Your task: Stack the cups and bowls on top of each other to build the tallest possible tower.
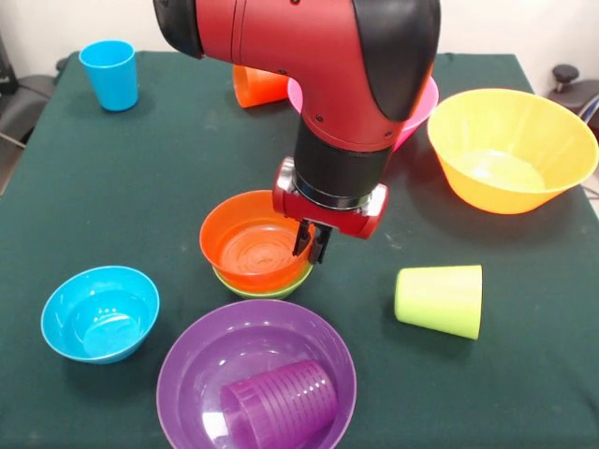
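Currently we see tool [312,245] at rim of orange bowl [251,245], nested in green bowl [271,288]; can't tell if pinching rim. Purple cup [281,404] lies in purple bowl [211,360].

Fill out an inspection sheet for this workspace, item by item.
Surface: dark green table cloth, flat, no spills seen.
Job's things: orange bowl nested in green bowl; blue bowl apart; purple cup on its side inside purple bowl; lime green cup on its side; blue cup upright; yellow bowl upright; pink bowl and orange cup partly hidden behind the arm.
Clutter: nothing seen.
Grippers: gripper at the orange bowl's rim; open or shut cannot be told.
Cables: thin ones beside the table, left and right.
Surroundings: dark objects at both table edges, unclear.
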You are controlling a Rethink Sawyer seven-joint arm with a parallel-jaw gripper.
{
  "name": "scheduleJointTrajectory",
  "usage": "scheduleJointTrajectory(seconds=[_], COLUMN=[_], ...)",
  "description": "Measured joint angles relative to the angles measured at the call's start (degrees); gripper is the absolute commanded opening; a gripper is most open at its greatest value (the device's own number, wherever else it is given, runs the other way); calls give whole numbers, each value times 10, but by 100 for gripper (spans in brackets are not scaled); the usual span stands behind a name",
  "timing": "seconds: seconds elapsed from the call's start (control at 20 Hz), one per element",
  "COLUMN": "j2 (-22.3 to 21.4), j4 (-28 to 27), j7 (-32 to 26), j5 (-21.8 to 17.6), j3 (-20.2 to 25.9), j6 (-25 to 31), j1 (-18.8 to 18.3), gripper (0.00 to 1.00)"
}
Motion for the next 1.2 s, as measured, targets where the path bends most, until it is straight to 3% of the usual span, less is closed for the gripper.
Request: scheduleJointTrajectory(seconds=[1.2], j2=[9], j4=[-8], j7=[0], j5=[18], j3=[-24], j6=[0], j1=[17], gripper=[0])
